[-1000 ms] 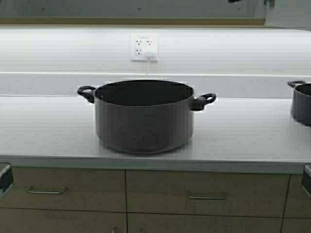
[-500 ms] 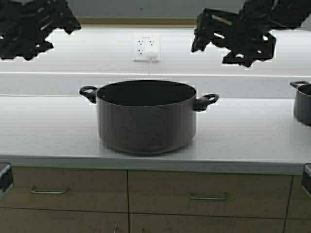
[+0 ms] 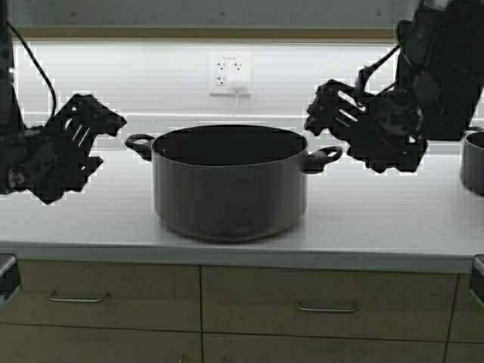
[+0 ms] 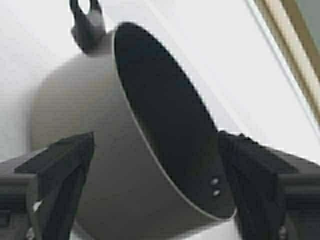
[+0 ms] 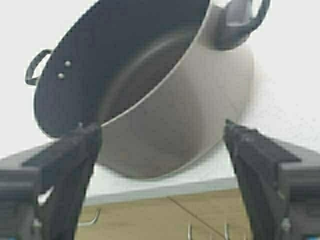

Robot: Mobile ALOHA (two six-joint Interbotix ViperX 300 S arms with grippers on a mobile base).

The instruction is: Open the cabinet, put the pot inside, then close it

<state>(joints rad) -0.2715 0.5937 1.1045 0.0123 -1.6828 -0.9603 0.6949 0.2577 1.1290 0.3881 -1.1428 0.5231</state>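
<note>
**Drawer fronts** [image 3: 113, 291], nearest, below the desk edge: tan wood grain with horizontal bar pulls. Shut. These are not the task's cabinet, whose lower part shows along the top of the high view.

**Desk** [image 3: 378, 219]: pale grey surface, carrying all items listed below.

**Pot** [image 3: 229, 181]: wide dark-grey stockpot, upright at mid-desk, one black loop handle at each side of the rim. Interior looks empty. Not gripped; nothing touches it.

**Left tool** [image 3: 83, 140]: held above the desk, beside the pot's left handle but apart from it. Fingers spread, holding nothing.

**Right tool** [image 3: 340, 121]: raised just beside the pot's right handle, not on it. Fingers likewise spread and holding nothing.

**Second pot** [image 3: 473, 160]: smaller and darker, cut off at the desk's far right. Not part of the task.

**Wall outlet** [image 3: 229, 73]: farthest, on the backsplash behind the pot, with a white plug inserted.

**Task status (judged):** early. Pot not lifted; whether the cabinet is open cannot be told. Grasping, placing and closing all appear outstanding.

**View notes:** the high view alone shows both tools in relation to the handles, plus the outlet and second pot. Left wrist view shows two rivets inside the pot wall and the far handle, framed between separated fingers. Right wrist view adds the pot's bare interior floor and drawer pulls beneath the desk edge.
</note>
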